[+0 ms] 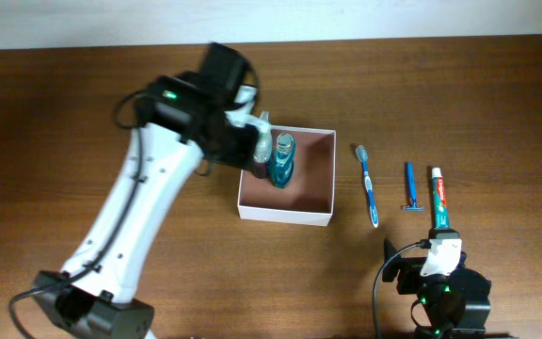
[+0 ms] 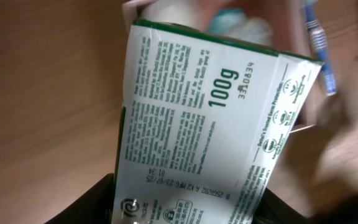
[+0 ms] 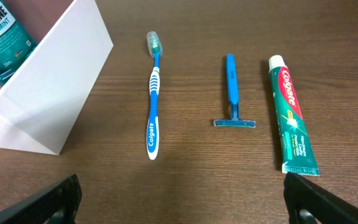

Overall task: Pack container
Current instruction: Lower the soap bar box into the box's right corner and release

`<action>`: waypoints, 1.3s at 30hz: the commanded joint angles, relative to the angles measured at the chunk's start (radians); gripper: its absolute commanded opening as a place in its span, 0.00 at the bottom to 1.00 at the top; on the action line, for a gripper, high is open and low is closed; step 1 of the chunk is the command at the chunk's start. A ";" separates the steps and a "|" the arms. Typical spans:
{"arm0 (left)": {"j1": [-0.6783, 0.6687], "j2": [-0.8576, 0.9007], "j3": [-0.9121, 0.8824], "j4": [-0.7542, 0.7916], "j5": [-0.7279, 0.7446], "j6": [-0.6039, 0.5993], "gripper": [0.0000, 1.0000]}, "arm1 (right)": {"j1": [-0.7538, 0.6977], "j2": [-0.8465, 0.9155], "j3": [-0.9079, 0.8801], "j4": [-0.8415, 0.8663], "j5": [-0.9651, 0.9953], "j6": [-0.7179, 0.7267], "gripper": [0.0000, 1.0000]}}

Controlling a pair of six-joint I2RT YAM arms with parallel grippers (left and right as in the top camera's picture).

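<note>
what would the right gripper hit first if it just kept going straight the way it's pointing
Most likely bare table between the toothbrush and the razor; the right gripper is open and centred on that gap. One finger lines up with the toothpaste, though height is unclear.

Container (image 1: 286,215) with toiletries in a row to its right.
Bottle (image 1: 282,161) inside at left, packet (image 2: 197,124) over that edge; toothbrush (image 1: 368,185), razor (image 1: 409,186) and toothpaste (image 1: 438,200) lie apart on the table (image 1: 497,113).
</note>
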 commanded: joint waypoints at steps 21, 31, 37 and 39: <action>-0.270 0.285 -0.254 0.507 -0.077 -0.337 0.31 | -0.006 -0.007 -0.005 0.001 -0.013 0.008 0.99; -0.270 0.291 -0.240 0.536 -0.127 -0.337 0.82 | -0.006 -0.007 -0.005 0.001 -0.013 0.008 0.99; -0.270 0.286 -0.117 0.394 -0.024 -0.336 0.99 | -0.006 -0.007 -0.005 0.001 -0.013 0.008 0.99; -0.270 0.282 -0.043 0.321 0.019 -0.336 0.99 | -0.006 -0.007 -0.005 0.001 -0.013 0.008 0.99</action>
